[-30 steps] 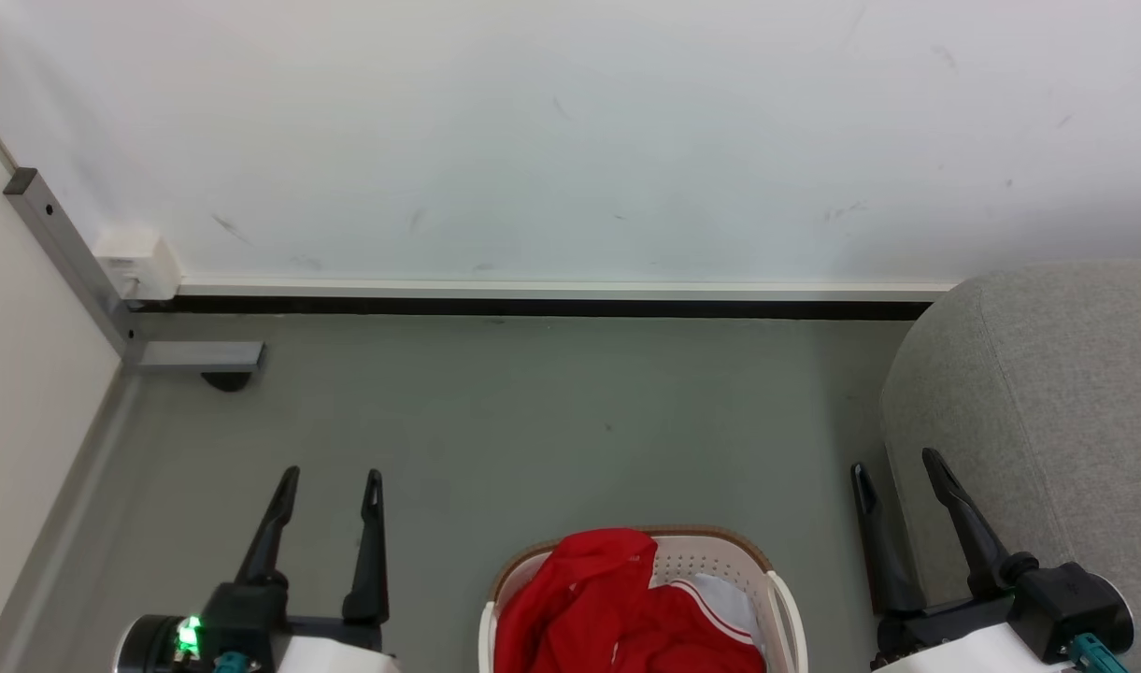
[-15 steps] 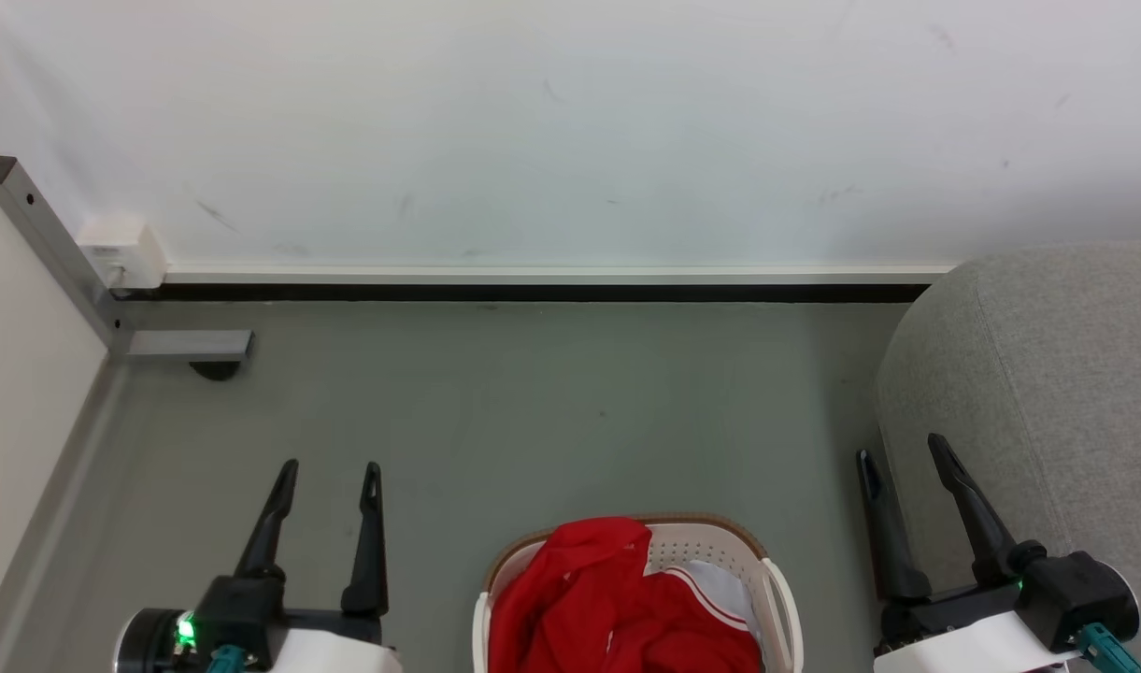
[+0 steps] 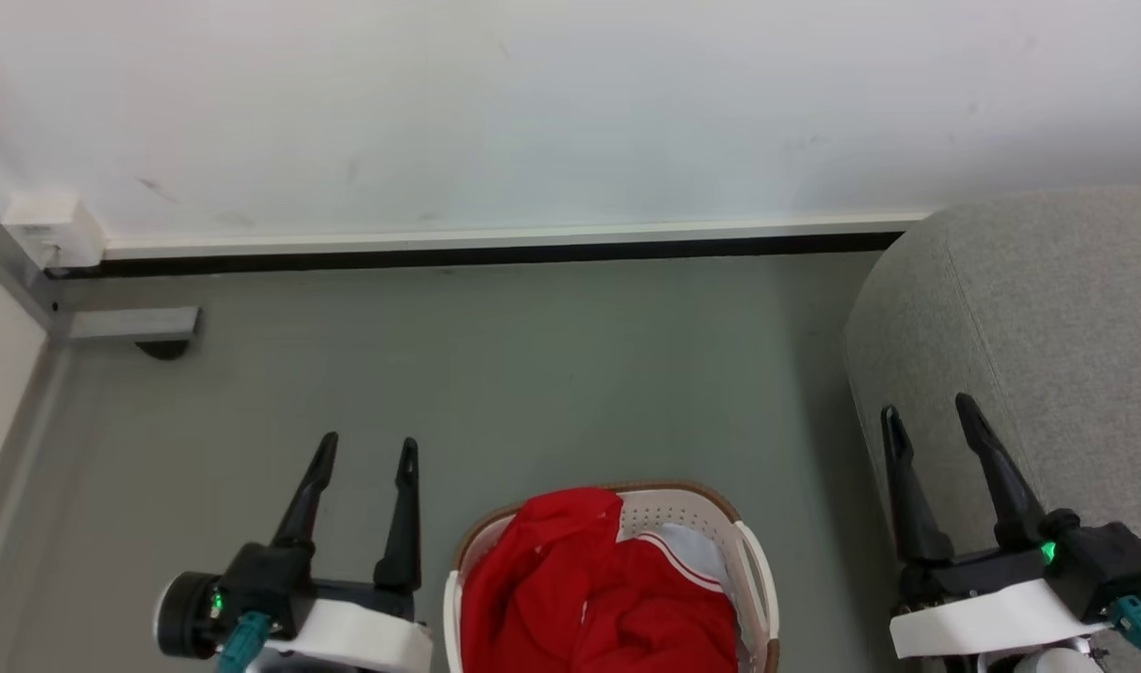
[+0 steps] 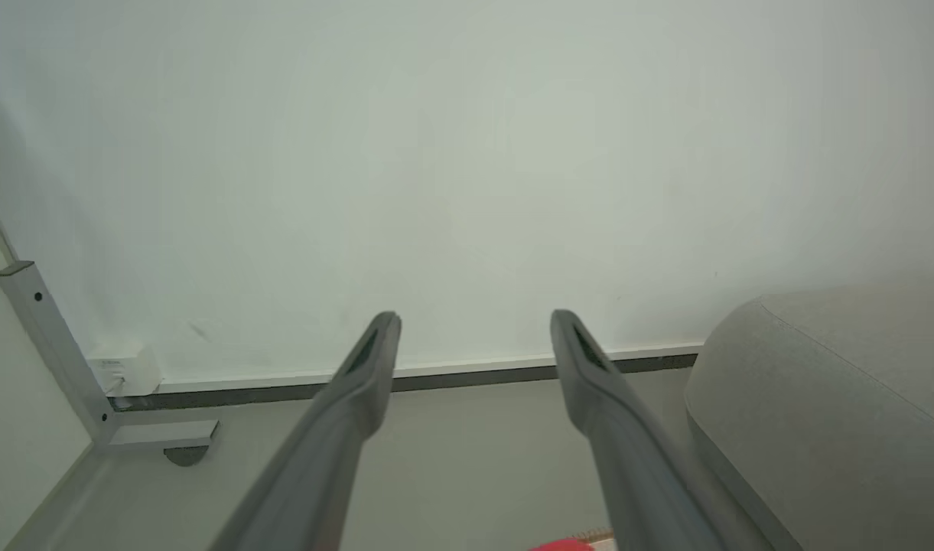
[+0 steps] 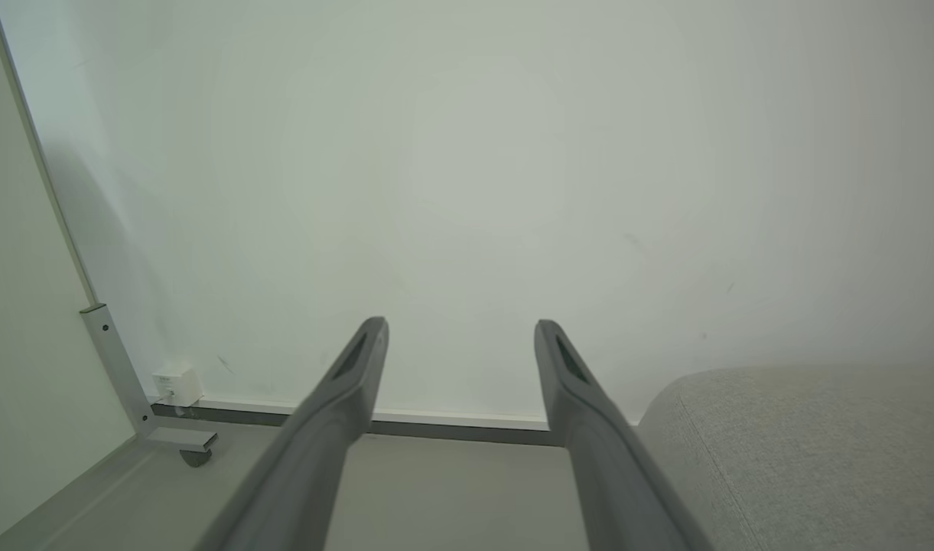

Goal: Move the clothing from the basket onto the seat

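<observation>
The left tool [image 4: 474, 317] gapes empty toward the wall [image 4: 467, 153], grey seat [image 4: 834, 405] at right

- No text, brand, number or sign is legible in any view.
- White wall box [image 4: 124, 366], at the foot of the wall beside the grey metal post [image 4: 50, 348]: small dark markings on its front face, too small and blurred to read.
</observation>
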Tool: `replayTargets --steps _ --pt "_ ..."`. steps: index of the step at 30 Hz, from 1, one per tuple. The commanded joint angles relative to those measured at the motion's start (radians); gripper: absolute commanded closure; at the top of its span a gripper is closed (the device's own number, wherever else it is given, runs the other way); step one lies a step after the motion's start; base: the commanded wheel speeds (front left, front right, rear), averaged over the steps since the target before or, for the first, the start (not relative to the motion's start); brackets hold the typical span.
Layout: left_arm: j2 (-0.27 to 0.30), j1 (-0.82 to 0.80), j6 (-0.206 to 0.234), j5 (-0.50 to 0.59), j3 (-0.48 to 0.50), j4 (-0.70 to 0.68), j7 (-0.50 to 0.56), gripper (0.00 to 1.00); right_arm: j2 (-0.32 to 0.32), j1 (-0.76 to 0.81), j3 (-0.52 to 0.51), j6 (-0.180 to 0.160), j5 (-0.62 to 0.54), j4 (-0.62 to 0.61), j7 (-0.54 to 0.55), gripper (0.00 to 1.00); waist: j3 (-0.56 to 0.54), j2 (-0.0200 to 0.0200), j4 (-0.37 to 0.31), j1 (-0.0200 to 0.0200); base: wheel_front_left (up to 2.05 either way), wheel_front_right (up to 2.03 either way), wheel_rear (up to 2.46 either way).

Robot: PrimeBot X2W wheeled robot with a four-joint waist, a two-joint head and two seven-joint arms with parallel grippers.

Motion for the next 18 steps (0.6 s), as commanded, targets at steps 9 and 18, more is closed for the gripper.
replayTargets --steps 9,18 --pt "-0.001 -0.141 -0.06 0.012 -0.06 0.124 -0.001 0.0 -0.011 -0.088 -0.019 -0.002 0.038 -0.071 0.0 0.0 0.185 0.0 -0.08 0.0 0.0 0.0 0.0" --pt "0.001 -0.314 -0.114 0.018 -0.114 0.383 0.011 0.0 -0.005 -0.171 -0.053 -0.002 0.056 -0.126 0.0 0.0 0.349 0.0 -0.167 0.0 0.0 0.0 0.0"
